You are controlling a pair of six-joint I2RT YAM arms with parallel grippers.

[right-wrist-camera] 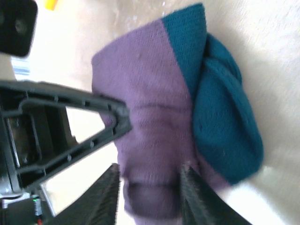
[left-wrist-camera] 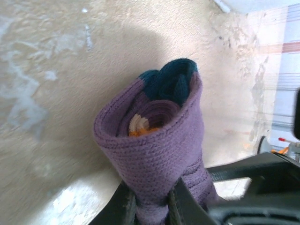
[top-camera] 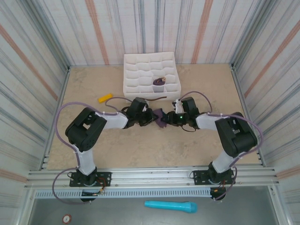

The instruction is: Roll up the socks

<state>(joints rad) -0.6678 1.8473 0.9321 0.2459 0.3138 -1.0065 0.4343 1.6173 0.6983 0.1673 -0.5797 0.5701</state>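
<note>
Mid-table: rolled purple knit socks, teal toes. Left gripper, from 9 o'clock, pinches the roll's base, likely so it cannot unwind. Right gripper, from 3 o'clock, straddles it; grip unclear.

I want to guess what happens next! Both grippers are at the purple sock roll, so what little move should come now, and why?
Probably the right gripper should back away from the sock roll. Its fingers sit either side of it, while the left gripper pinches its purple fabric, so one grip seems enough to carry it to the white tray.
</note>
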